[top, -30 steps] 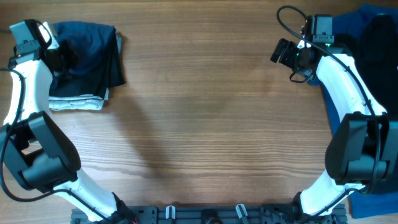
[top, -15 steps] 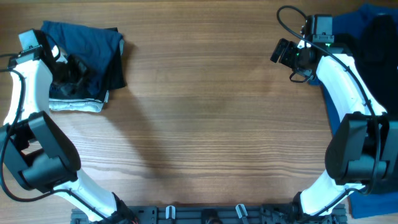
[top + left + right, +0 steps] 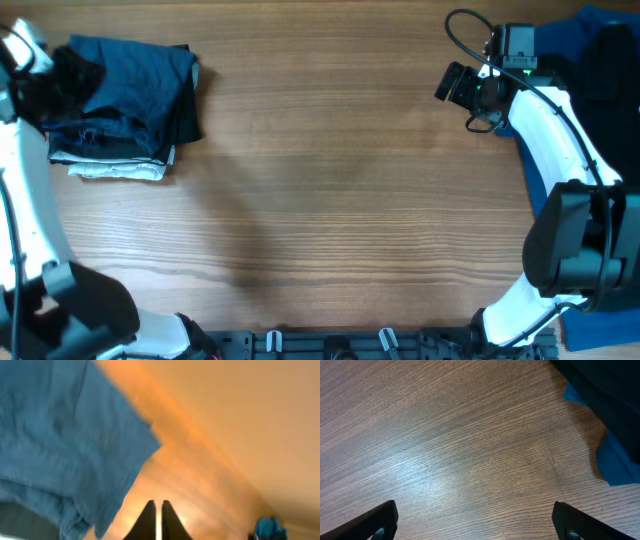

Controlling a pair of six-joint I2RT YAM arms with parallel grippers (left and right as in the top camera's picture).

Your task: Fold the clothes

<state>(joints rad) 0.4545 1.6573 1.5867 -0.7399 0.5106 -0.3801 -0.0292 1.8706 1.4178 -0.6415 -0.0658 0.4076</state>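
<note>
— Left gripper (image 3: 156, 511): we see both fingers pressed together with nothing between them.
— Where do we place it?
— At the left edge of the folded stack (image 3: 125, 100), in the table's (image 3: 330, 180) far left corner. It is not touching. The stack is navy on top, black beneath, pale grey-white lowest.
— And the right gripper (image 3: 475, 517)?
— Its jaws are spread wide over bare wood, empty. Just beside it, at the right edge, we see a loose pile (image 3: 600, 70) of black and brighter blue.

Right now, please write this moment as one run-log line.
left gripper: shut, empty | right gripper: open, empty | folded pile: beside left gripper | loose clothes: by right arm
</note>
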